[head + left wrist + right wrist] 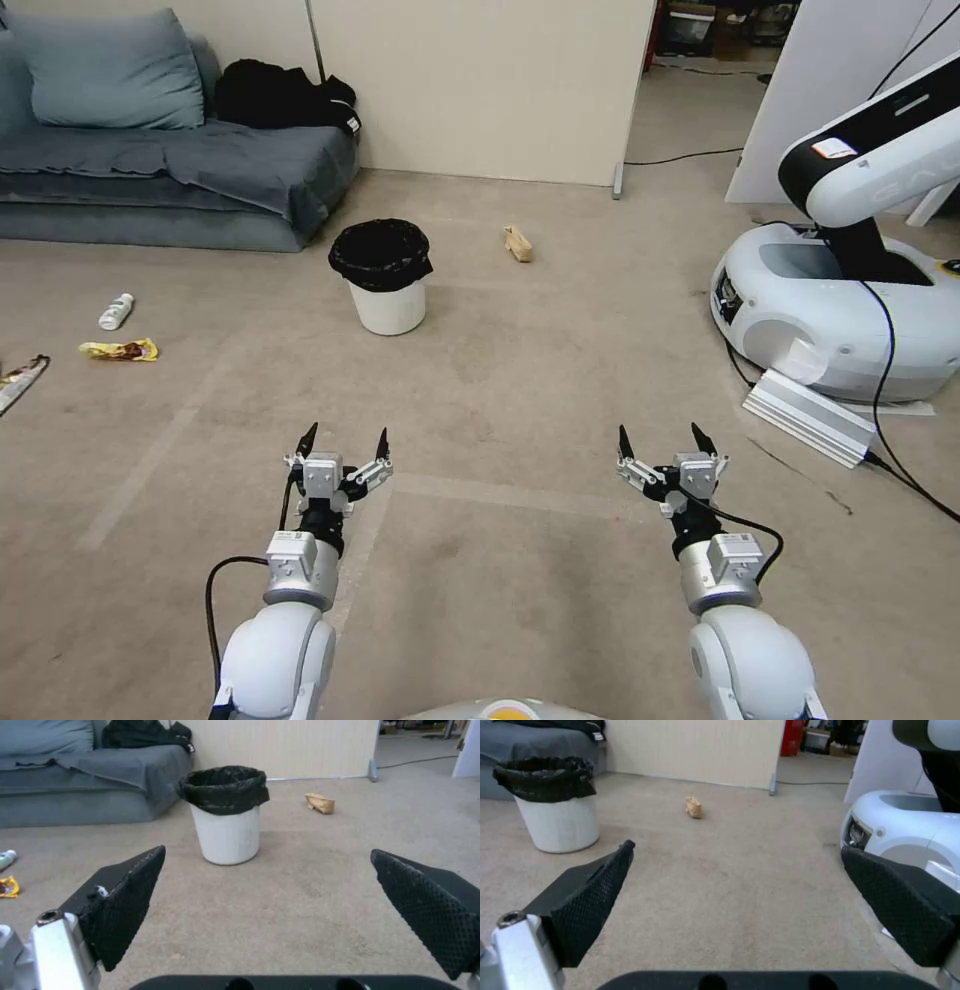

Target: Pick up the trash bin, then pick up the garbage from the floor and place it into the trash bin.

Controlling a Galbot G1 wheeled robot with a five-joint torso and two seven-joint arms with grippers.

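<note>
The trash bin point(385, 275), a small white bucket with a black liner over its rim, stands upright on the carpet ahead and slightly left; it also shows as the trash bin point(226, 813) and the trash bin point(552, 802). Garbage lies scattered: a tan wrapper point(517, 243) right of the bin, a white bottle point(116, 311) and a yellow wrapper point(120, 350) at left. My left gripper point(346, 436) and right gripper point(661, 438) hover open and empty, well short of the bin.
A grey sofa point(170, 170) with black clothes point(280, 95) stands at back left. A white robot base point(830, 310) with cables and a silver ramp point(810, 415) is at right. A partition wall point(480, 90) rises behind the bin.
</note>
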